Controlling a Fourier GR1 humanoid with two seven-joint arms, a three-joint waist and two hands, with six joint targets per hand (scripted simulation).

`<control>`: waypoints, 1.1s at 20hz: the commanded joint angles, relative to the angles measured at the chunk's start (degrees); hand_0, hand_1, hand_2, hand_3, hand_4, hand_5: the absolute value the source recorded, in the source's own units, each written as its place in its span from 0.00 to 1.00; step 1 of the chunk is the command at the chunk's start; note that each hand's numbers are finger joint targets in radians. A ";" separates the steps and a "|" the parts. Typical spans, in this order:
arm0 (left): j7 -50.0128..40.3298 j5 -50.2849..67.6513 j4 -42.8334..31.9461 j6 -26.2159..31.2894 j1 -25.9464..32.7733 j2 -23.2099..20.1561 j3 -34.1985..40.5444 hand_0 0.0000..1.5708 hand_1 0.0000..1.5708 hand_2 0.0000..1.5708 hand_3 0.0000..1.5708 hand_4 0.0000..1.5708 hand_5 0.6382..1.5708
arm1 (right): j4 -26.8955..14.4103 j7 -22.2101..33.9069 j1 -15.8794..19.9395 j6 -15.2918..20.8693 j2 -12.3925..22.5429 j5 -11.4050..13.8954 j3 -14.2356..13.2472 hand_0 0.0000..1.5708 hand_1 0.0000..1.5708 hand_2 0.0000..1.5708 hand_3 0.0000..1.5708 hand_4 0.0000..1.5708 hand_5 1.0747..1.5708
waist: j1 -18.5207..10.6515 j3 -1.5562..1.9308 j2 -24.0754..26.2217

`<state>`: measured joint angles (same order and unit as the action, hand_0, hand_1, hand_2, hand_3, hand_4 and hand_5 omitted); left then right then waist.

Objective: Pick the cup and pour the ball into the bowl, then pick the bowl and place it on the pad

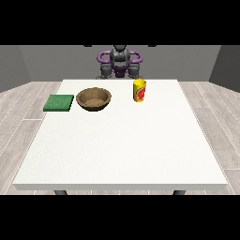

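You've got yellow cup [139,90] upright nr table's [122,150] far edge, wooden bowl [94,99] beside green pad [59,102] (far-left corner); hands' fingers: can't tell.

Upright cup [139,90] beside bowl [94,99], pad [59,102] perhaps touching.

Even, bright light falls from above on the white table [122,140], which shows no glare, with only faint soft shadows close under the bowl [94,99] and the cup [139,90] beside it.
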<state>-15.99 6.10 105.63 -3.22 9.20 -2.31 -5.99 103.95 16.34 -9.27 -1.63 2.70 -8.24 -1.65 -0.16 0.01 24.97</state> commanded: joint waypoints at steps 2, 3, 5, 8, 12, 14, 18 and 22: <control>-3.86 -1.01 9.94 -2.08 4.87 0.75 -2.53 0.00 0.00 0.00 0.00 0.00 0.98 | 9.72 4.81 -5.09 0.19 -0.49 -3.33 0.02 0.00 0.00 0.00 0.00 0.33 1.00 | 0.26 -0.01 -1.66; 1.22 -3.22 8.75 -4.11 6.91 2.22 -8.05 0.00 0.00 0.00 0.00 0.00 0.98 | 10.72 4.01 -3.86 0.27 -0.47 -3.27 -0.09 0.00 0.00 0.00 0.00 0.32 1.00 | 0.18 -0.02 -3.59; 4.68 -4.47 7.63 -5.40 3.69 2.26 -8.39 0.00 0.00 0.00 0.00 0.00 0.98 | 9.36 -2.44 -4.94 -2.36 -0.12 -3.59 -0.88 0.00 0.00 0.00 0.00 0.31 1.00 | 0.67 0.00 -8.73; 12.56 -5.62 3.57 -8.43 2.84 2.29 -11.89 0.00 0.00 0.00 0.00 0.00 0.97 | 8.93 -3.48 -1.60 -2.18 -0.45 -3.94 -1.37 0.00 0.00 0.00 0.00 0.29 1.00 | 1.27 -0.02 -13.70; 25.53 -5.75 -4.45 -7.62 3.67 2.30 -11.64 0.00 0.00 0.00 0.00 0.00 0.95 | 3.42 -12.06 -1.21 -6.18 1.20 -5.02 -4.50 0.00 0.00 0.00 0.00 0.25 1.00 | 1.66 -0.04 -19.48; 30.04 -5.84 -8.95 -6.98 1.08 2.31 -7.64 0.00 0.00 0.00 0.00 0.00 0.94 | 2.08 -16.72 -1.66 -8.48 1.28 -4.85 -4.30 0.00 0.00 0.00 0.00 0.23 1.00 | 3.29 -0.03 -22.68; 31.38 -8.66 -12.35 -11.90 -7.40 2.31 -8.50 0.00 0.00 0.00 0.00 0.00 0.92 | -4.87 -24.34 1.68 -10.76 1.55 -4.79 -6.11 0.00 0.00 0.00 0.00 0.22 1.00 | 3.84 0.00 -27.93; 35.25 -7.60 -18.52 -14.76 -10.16 2.31 -8.49 0.00 0.00 0.00 0.00 0.00 0.92 | -9.97 -29.51 1.61 -15.11 3.56 -6.70 -8.95 0.00 0.00 0.00 0.00 0.19 1.00 | 5.15 -0.01 -28.57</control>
<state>16.21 -1.18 92.11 -14.57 2.73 -0.07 -13.99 98.53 -8.30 -8.32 -13.13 4.82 -13.26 -8.35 3.65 0.00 -1.57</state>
